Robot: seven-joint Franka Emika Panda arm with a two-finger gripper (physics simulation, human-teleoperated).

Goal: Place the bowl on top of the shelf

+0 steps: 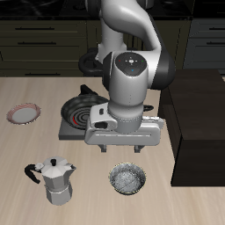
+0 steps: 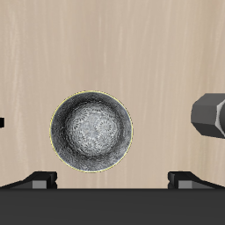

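The bowl (image 1: 128, 178) is small, round and silvery-grey with a speckled white inside. It stands upright on the table near the front edge and also shows in the wrist view (image 2: 91, 132). My gripper (image 1: 134, 155) hangs above it, slightly farther back, pointing down. In the wrist view the gripper (image 2: 112, 180) has its fingertips (image 2: 39, 181) wide apart, open and empty, and the bowl sits just off the line between them. The shelf (image 1: 195, 123) is a large dark, flat-topped cabinet beside the bowl; its top is bare where visible.
A silver moka pot (image 1: 58, 180) stands beside the bowl near the front edge; it also shows in the wrist view (image 2: 211, 116). A black frying pan (image 1: 81, 107) sits on a grey stove plate (image 1: 68, 130) behind them. A pinkish red-rimmed plate (image 1: 24, 112) lies farther off.
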